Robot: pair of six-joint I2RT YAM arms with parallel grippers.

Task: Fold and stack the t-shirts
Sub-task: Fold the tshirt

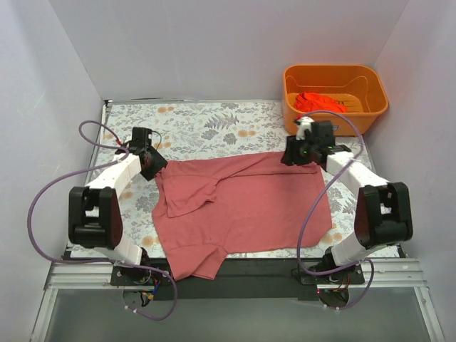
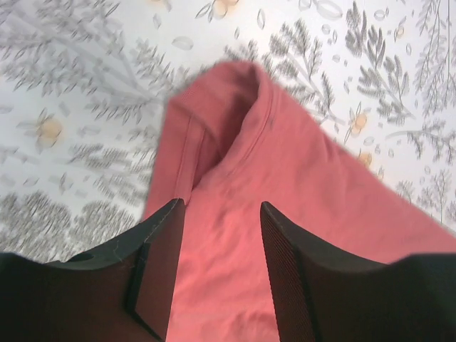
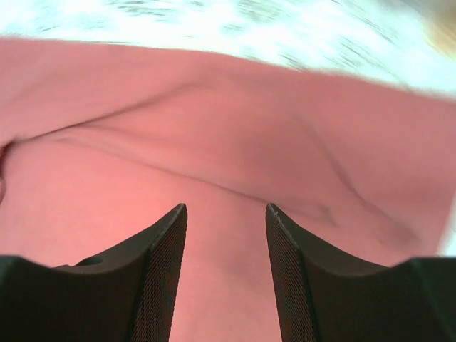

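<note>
Top external, pink-red t-shirt (image 1: 242, 206), left hand (image 2: 221, 208) spread, right hand (image 3: 226, 208) spread, seemingly hovering.

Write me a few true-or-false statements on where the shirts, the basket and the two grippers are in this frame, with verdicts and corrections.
1. The dusty pink-red t-shirt lies spread out on the floral table. True.
2. The orange-red t-shirt lies folded beside it on the table. False: it sits crumpled inside the orange basket.
3. The left gripper and the right gripper are both open, with pink-red cloth showing between the fingers. True.
4. The orange basket stands at the near left, by the left arm's base. False: it is at the far right, beyond the right gripper.
</note>
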